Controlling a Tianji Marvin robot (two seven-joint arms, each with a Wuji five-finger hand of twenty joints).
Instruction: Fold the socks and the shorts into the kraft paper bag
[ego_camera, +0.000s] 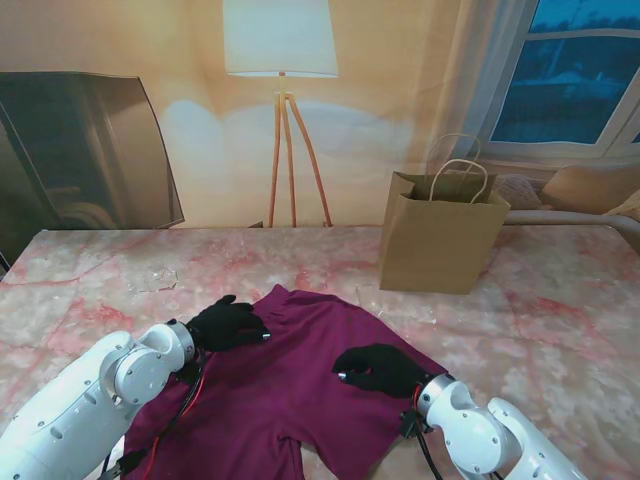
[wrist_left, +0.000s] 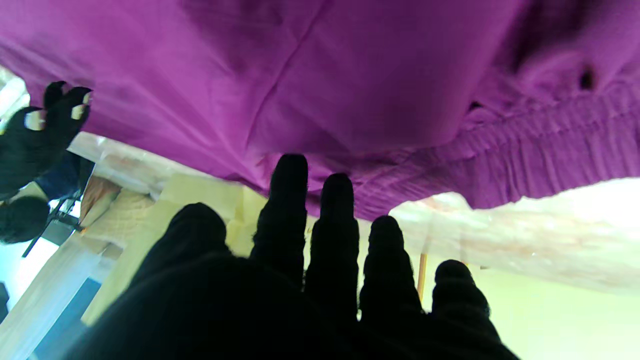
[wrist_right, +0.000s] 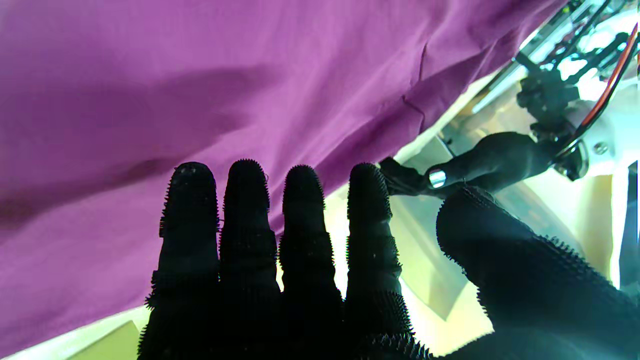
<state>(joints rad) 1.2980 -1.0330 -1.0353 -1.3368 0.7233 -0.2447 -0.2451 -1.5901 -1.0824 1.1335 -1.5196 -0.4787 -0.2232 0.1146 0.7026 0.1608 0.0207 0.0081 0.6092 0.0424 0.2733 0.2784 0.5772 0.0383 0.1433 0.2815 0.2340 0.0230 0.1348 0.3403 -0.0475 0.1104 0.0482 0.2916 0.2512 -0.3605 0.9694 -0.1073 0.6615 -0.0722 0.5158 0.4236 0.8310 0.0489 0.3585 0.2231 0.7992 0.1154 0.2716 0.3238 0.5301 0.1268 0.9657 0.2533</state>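
Stand view: the black-gloved left hand (ego_camera: 226, 324) hovers flat, fingers spread, holding nothing, above the waistband corner of the magenta fabric shorts (ego_camera: 270, 400), at ten o'clock of the garment. The black-gloved right hand (ego_camera: 378, 369) hovers flat above the shorts at three o'clock, fingers extended, empty. The shorts lie spread on the pink marbled table (ego_camera: 560, 310). The upright brown kraft paper bag (ego_camera: 440, 240) with twine handles stands apart, at one o'clock from the shorts. No socks can be made out.

Left wrist view: fingers (wrist_left: 287, 210) straight and apart beside the gathered elastic waistband (wrist_left: 550, 150).

Right wrist view: fingers (wrist_right: 245, 215) straight over smooth fabric, thumb wide.
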